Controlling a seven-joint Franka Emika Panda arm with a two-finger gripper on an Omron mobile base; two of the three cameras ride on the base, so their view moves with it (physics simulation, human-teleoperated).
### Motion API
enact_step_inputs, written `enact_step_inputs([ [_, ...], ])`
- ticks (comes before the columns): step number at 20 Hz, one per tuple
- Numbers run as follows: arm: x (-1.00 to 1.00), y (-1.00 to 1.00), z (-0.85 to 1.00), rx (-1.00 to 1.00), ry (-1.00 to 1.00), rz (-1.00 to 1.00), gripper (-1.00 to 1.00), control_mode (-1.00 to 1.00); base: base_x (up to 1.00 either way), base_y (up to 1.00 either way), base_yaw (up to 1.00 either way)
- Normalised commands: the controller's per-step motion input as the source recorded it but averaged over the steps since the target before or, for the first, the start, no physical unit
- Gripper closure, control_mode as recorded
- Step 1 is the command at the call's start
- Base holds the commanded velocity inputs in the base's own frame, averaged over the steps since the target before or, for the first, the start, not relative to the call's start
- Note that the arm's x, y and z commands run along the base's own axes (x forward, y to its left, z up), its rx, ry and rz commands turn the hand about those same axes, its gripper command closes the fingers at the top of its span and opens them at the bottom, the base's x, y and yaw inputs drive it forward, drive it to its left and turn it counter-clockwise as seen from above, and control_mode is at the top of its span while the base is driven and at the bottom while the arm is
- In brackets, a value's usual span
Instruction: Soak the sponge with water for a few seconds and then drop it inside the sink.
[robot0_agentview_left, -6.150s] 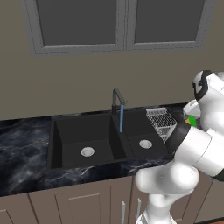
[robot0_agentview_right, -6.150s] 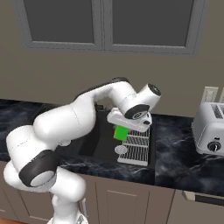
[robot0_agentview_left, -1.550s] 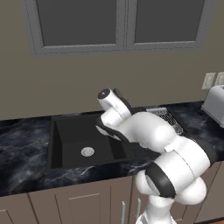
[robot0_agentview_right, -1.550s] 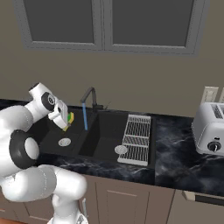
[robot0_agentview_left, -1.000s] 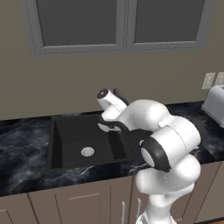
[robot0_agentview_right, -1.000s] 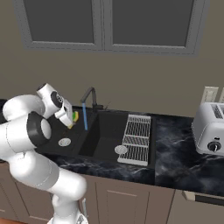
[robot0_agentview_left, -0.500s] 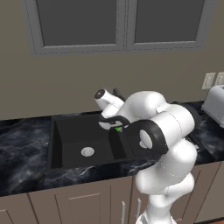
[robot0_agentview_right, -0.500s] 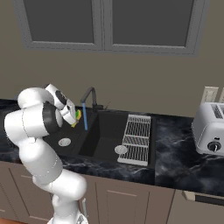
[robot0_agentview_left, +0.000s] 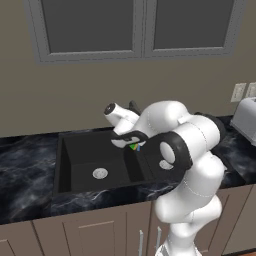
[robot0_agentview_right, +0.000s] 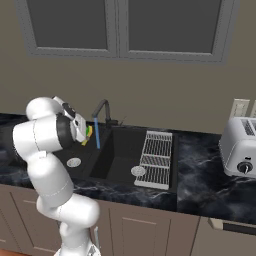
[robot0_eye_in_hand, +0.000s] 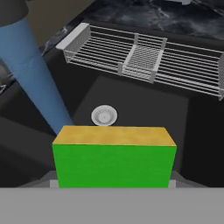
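My gripper (robot0_agentview_right: 86, 133) is shut on the sponge (robot0_agentview_right: 89, 132), a green block with a yellow layer, and holds it above the black sink (robot0_agentview_right: 120, 150). In the hand view the sponge (robot0_eye_in_hand: 113, 161) spans the lower middle, green face toward the camera and yellow layer on top. The blue water (robot0_eye_in_hand: 37, 74) falls just past its left end; I cannot tell whether they touch. From the right base view the water (robot0_agentview_right: 96, 134) drops from the dark faucet (robot0_agentview_right: 102, 107) right beside the sponge. The left base view has the sponge (robot0_agentview_left: 135, 147) tucked under the folded arm over the sink (robot0_agentview_left: 80, 160).
A wire drying rack (robot0_agentview_right: 156, 157) lies over the sink's right side, and it crosses the top of the hand view as the rack (robot0_eye_in_hand: 144, 57). A round drain (robot0_eye_in_hand: 104, 116) sits below the sponge. A toaster (robot0_agentview_right: 242, 147) stands on the dark marble counter at the right.
The arm has carried the sponge from over the right basin leftward up to the water stream, folding in closer. The gripper has stayed shut on it.
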Motion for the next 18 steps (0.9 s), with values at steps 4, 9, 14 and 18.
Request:
enact_step_inputs([
  [4,0.00,-0.04,-0.01,0.00,0.00,-0.07,1.00,-1.00,0.00,0.00,0.00],
  [9,0.04,-0.10,-0.12,-0.01,0.00,-0.09,1.00,-1.00,0.00,0.00,0.00],
  [14,0.04,0.00,0.00,0.00,0.04,-0.03,1.00,-1.00,0.00,0.00,0.00],
  [18,0.06,0.01,-0.01,0.00,0.11,0.00,1.00,-1.00,0.00,0.00,0.00],
])
